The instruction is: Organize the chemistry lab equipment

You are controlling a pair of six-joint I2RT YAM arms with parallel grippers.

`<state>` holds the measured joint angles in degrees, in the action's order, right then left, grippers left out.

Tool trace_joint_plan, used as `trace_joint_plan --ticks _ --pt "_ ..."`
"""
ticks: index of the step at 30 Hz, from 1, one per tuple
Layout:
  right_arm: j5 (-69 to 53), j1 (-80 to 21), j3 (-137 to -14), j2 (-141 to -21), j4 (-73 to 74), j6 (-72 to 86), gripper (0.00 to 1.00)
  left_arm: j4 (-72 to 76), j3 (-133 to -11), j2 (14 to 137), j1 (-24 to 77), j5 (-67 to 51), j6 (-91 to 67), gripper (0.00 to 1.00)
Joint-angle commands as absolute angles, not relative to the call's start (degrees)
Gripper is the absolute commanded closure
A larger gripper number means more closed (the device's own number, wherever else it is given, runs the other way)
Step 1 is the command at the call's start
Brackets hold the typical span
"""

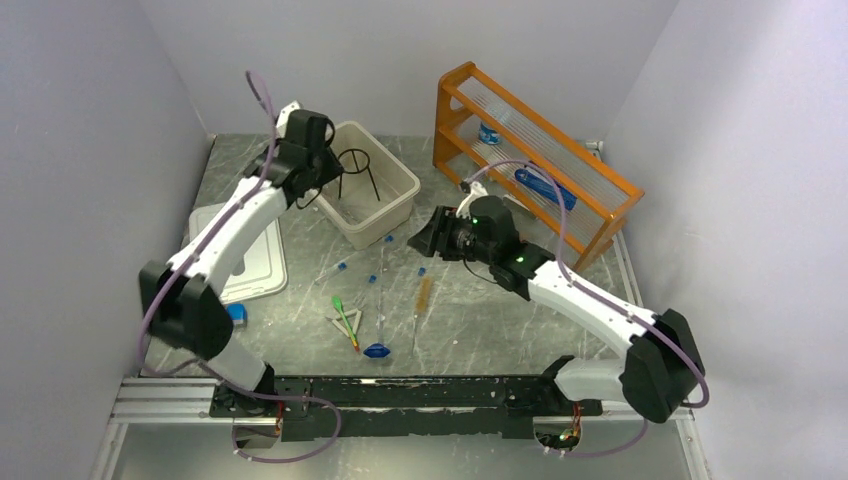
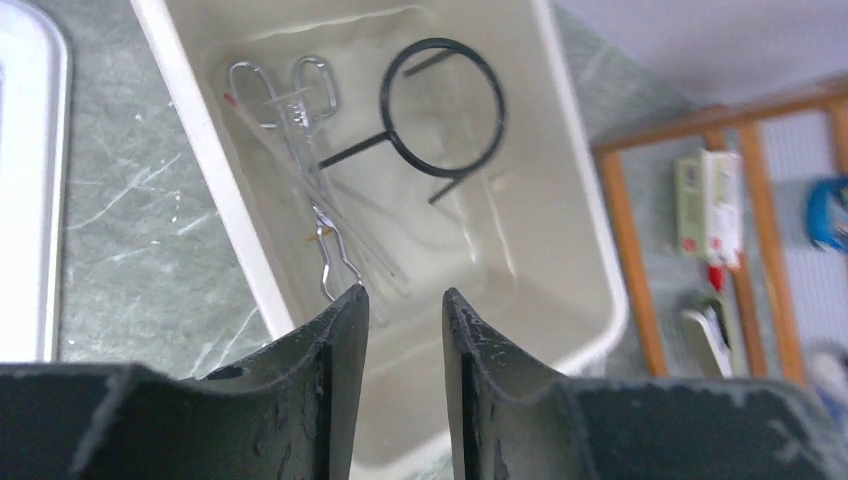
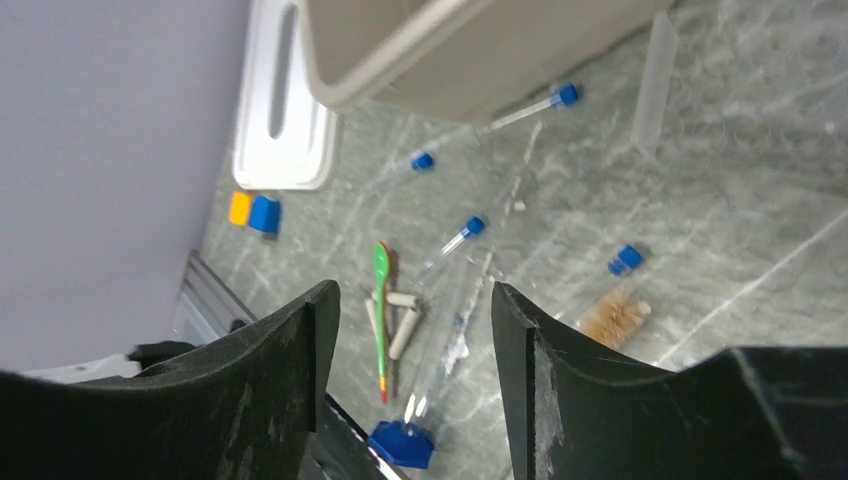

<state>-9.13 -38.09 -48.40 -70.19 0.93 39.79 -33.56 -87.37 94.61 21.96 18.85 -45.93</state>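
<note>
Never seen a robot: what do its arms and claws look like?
The left arm and right arm are white with black joints, each trailing a purple cable. The right shows green lights. The left gripper and right gripper are black, scuffed, curved finger pairs.

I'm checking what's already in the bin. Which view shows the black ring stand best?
The left wrist view: the ring stand sits large and unobstructed inside the bin. The top view shows it small; the right wrist view shows only the bin's outside.

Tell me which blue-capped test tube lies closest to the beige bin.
The test tube right beside the outer wall of the bin; the other capped tubes lie farther out, nearer the green spoon.
</note>
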Motion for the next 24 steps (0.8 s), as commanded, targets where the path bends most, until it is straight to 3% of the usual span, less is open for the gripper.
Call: trace_joint_plan --ticks 1,3,11,15,24 --pt "-7.36 -40.92 -49.11 -75.01 4.53 38.98 0.39 -26.20 -80.12 83.09 22.27 11.70 -34.59 0.61" --pt "-6.30 -43.55 -49.95 -77.98 5.60 39.03 0.39 -23.35 -75.90 77.88 22.32 9.46 -31.66 0.58" --pt "-5.02 -52.26 -53.26 -89.16 5.29 42.41 0.29 -19.10 -64.01 61.20 22.32 3.74 -27.13 0.23" --pt "-3.69 -54.40 -54.34 -93.14 4.56 46.17 0.29 -19.75 -60.91 56.25 22.32 4.84 -26.62 0.12" --pt "-0.34 -57.90 -60.34 -103.07 9.54 52.11 0.37 -25.59 -59.55 51.20 22.32 4.60 -25.77 0.06"
